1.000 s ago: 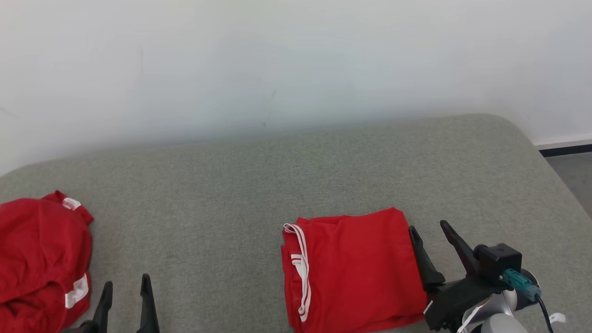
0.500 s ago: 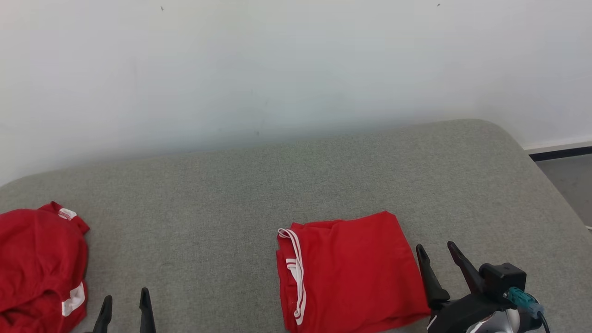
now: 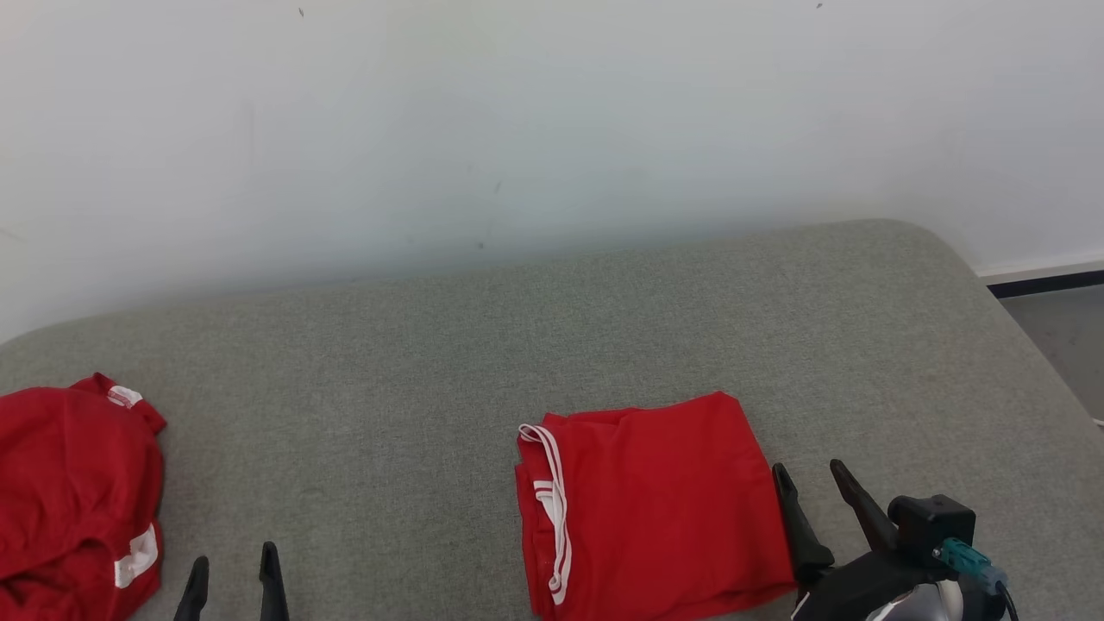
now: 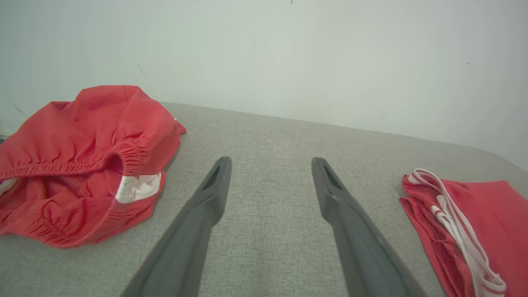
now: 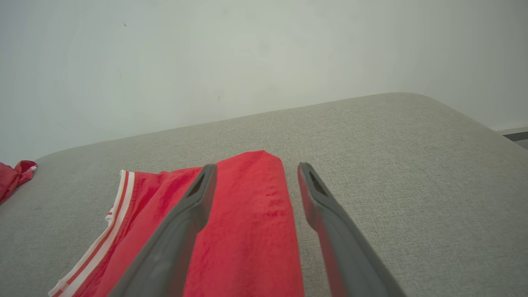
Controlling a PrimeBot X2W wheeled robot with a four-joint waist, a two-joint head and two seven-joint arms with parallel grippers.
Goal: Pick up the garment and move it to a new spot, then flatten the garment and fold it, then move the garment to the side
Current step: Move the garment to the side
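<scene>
A folded red garment (image 3: 655, 504) with white stripes along its left edge lies flat on the grey cushioned surface (image 3: 517, 345), right of the middle. My right gripper (image 3: 811, 473) stands open just off its right edge, holding nothing; in the right wrist view its fingers (image 5: 194, 198) straddle that edge of the red garment (image 5: 247, 222). My left gripper (image 3: 233, 565) is open and empty at the lower left. The left wrist view has the left gripper (image 4: 270, 165) over bare fabric, with the folded garment (image 4: 474, 222) off to the right.
A second, crumpled red garment (image 3: 73, 492) with white patches lies at the far left edge, also the crumpled garment (image 4: 78, 161) in the left wrist view. A white wall (image 3: 552, 129) rises behind the surface. The surface's rounded right corner drops to the floor (image 3: 1065, 328).
The head camera tilted, shifting the picture. My right gripper has drawn back and down from the folded garment's right edge. The left gripper sits lower in view. Both garments lie still.
</scene>
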